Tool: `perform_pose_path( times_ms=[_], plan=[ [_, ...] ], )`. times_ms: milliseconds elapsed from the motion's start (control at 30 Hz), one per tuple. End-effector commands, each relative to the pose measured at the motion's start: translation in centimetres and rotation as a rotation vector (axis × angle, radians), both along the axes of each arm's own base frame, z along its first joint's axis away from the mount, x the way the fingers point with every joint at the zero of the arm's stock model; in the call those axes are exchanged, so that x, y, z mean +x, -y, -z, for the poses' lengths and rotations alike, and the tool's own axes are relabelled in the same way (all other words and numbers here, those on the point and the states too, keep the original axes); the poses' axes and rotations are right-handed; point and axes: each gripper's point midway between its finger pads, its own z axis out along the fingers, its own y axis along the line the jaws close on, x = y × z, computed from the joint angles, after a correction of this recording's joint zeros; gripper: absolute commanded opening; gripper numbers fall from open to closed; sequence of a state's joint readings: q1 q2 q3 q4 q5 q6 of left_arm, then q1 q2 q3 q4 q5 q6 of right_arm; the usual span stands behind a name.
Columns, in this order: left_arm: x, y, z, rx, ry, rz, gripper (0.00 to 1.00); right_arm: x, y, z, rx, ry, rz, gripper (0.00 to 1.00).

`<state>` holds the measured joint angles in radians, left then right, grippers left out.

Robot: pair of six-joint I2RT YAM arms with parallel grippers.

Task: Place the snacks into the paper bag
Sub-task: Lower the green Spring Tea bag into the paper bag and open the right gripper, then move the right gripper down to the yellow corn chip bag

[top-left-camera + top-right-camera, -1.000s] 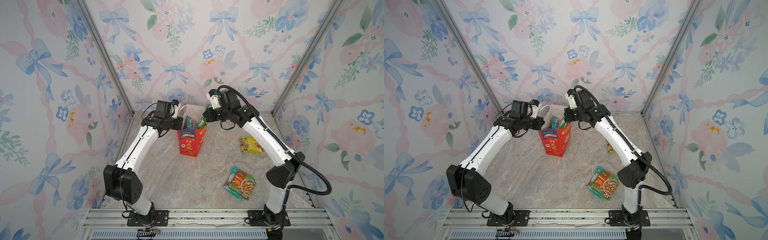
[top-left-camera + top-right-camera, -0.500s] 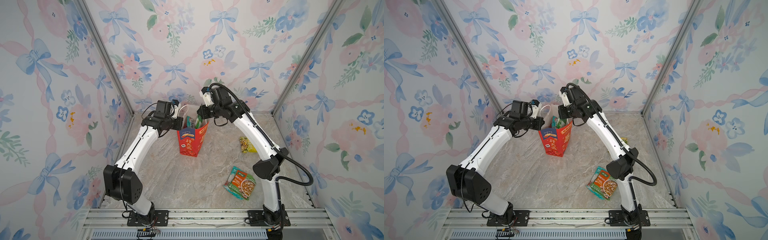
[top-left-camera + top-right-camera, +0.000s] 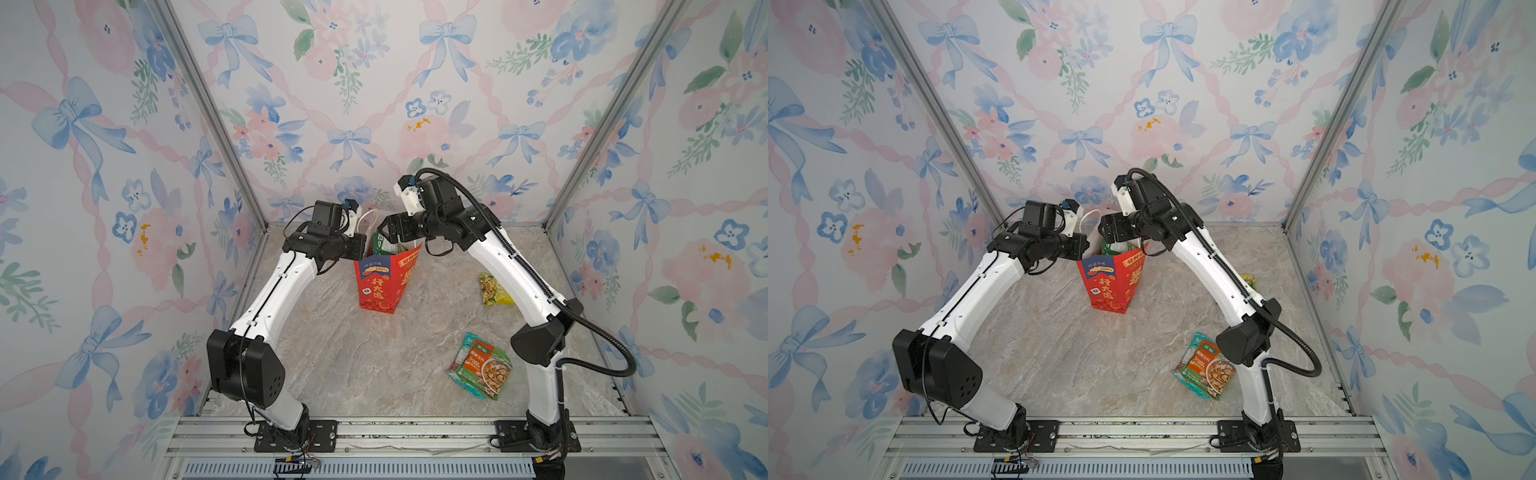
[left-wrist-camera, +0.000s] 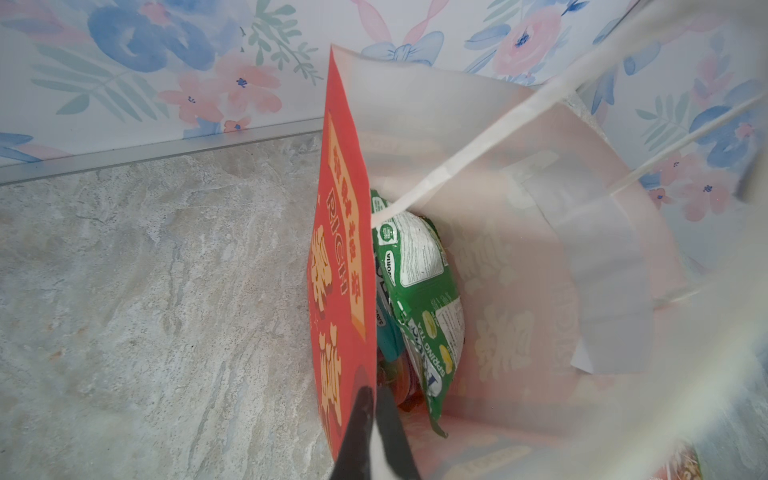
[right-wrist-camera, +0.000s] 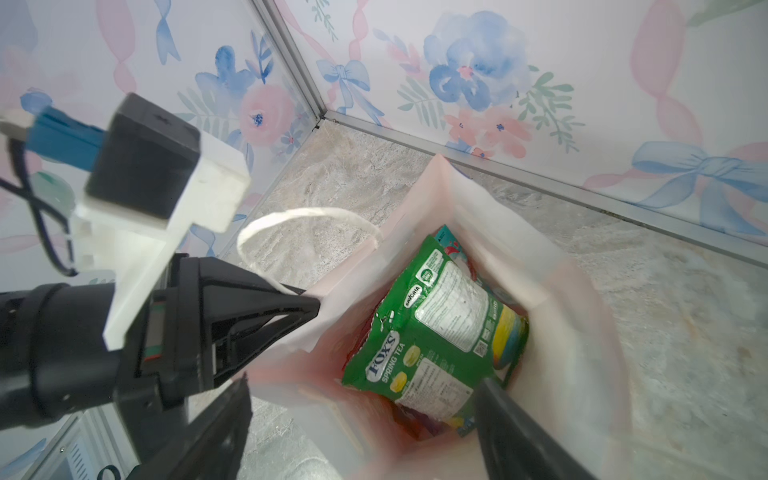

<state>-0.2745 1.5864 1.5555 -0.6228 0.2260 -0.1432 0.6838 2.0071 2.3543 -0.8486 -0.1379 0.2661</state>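
You have one red paper bag [image 3: 380,282] standing upright near the back of the marble tabletop [image 3: 374,365], its mouth open. Your left claw [image 4: 374,436] is pressed together on the bag's rim, pinching the paper wall at the edge of the mouth. Your right claw [image 5: 365,419] hangs just above the opening with its jaws spread wide and nothing between them.

Inside the bag, one green packet [image 5: 432,332] marked FOX'S lies on top, leaning against the inner wall. Beneath it you can make out bits of teal, red and yellow wrappers, but how many packets lie there cannot be counted.

Two packets are outside the bag, both flat on the tabletop on the right arm's side: one yellow packet [image 3: 492,289] partly behind the right forearm, and one green-and-orange packet [image 3: 480,365] nearer the front rail. One white cord handle [image 5: 307,220] arches beside the left claw.
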Motion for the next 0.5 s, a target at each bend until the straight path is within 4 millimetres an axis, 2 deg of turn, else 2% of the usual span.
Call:
perform_pose_path(
  times_ms=[0, 100, 300, 467],
  plan=[
    [-0.7, 0.3, 1.3, 0.003, -0.047, 0.020, 0.00, -1.4, 0.9, -5.0, 0.095, 0.128, -0.005, 0.94],
    [-0.7, 0.3, 1.3, 0.003, -0.045, 0.020, 0.00, -1.9, 2.4, -5.4, 0.108, 0.156, 0.022, 1.00],
    [-0.7, 0.3, 1.1, 0.004, -0.041, 0.018, 0.00, -3.8, 6.5, -6.1, 0.154, 0.181, 0.089, 0.97],
    [-0.7, 0.3, 1.1, 0.003, -0.042, 0.018, 0.00, -5.2, 11.9, -4.0, 0.145, 0.144, 0.211, 0.97]
  ],
)
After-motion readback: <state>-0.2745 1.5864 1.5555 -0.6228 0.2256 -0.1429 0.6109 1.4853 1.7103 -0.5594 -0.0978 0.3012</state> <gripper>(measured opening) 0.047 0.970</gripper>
